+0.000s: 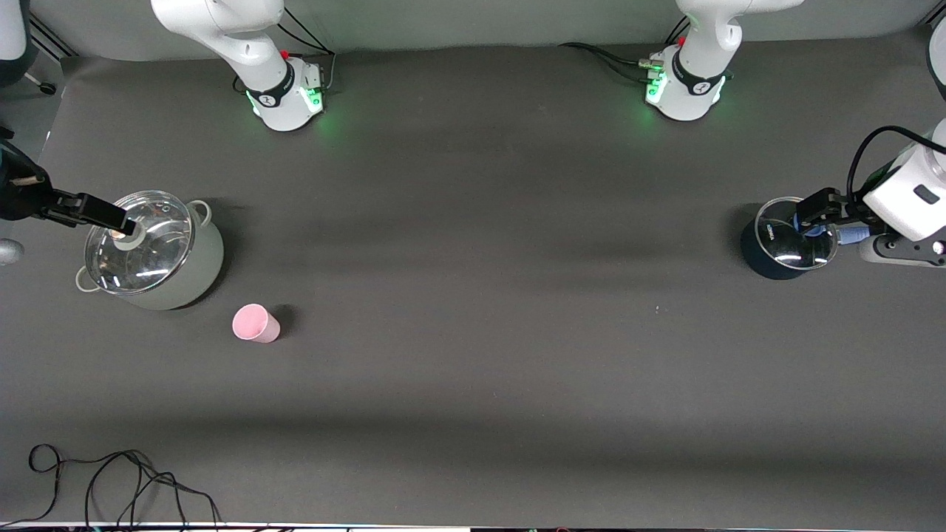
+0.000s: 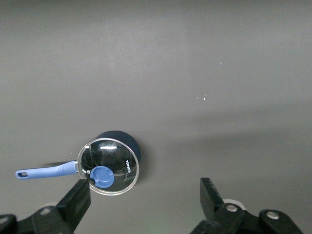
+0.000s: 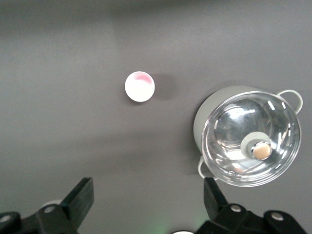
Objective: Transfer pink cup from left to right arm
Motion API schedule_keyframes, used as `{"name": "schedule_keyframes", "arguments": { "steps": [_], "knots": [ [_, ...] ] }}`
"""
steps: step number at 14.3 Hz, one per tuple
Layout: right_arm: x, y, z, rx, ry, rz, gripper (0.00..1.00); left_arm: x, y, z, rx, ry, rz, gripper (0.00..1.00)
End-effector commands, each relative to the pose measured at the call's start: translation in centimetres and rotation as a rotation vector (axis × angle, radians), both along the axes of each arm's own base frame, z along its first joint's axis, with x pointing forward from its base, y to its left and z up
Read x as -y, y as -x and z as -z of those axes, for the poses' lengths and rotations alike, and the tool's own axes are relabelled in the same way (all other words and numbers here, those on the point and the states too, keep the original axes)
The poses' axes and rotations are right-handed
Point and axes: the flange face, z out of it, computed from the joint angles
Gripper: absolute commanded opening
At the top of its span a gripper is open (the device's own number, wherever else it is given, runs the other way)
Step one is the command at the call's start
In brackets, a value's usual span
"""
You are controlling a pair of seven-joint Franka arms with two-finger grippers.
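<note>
The pink cup (image 1: 256, 323) is plain pale pink, its inside whitish, on a dark grey table (image 1: 480, 369). At its 10 o'clock in the front view stands a grey-green pot (image 1: 159, 258) with a clear glass lid. The saucepan (image 1: 783, 240) is dark navy with a blue handle and knob.

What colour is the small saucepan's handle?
Blue, like the lid knob; the saucepan handle shows best in the left wrist view.
</note>
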Motion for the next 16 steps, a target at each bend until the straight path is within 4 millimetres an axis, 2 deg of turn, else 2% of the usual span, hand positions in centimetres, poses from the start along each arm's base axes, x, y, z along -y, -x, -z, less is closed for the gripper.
{"name": "schedule_keyframes", "arguments": {
  "steps": [1,4,5,6,7,10,14,16],
  "knots": [
    [1.2,2.4,-0.9,0.004,0.007,-0.030,1.00,-0.6,0.7,-0.9,0.009,0.017,-0.014,1.00],
    [-0.3,6.4,-2.2,0.107,0.017,-0.045,1.00,-0.3,0.8,-0.9,0.007,0.027,-0.009,1.00],
    [-0.8,6.7,-2.1,0.131,0.018,-0.051,1.00,-0.4,0.7,-0.7,0.004,0.035,-0.012,1.00],
    [-1.4,6.0,-1.7,0.122,0.016,-0.059,1.00,-0.4,0.7,-0.7,0.003,0.039,-0.013,1.00],
    [-2.1,5.7,-2.2,0.123,0.017,-0.073,1.00,-0.4,0.6,-0.6,0.000,0.038,-0.013,1.00],
    [-2.1,5.1,-2.8,0.091,0.020,-0.079,1.00,-0.4,0.6,-0.4,-0.001,0.037,-0.014,1.00],
    [-1.9,4.9,-2.1,-0.009,0.030,-0.090,1.00,0.0,0.0,0.4,0.005,0.077,-0.032,1.00],
    [-2.1,4.9,-1.7,-0.020,0.019,-0.091,1.00,-0.1,0.0,0.1,0.008,0.078,-0.025,1.00]
  ]
}}
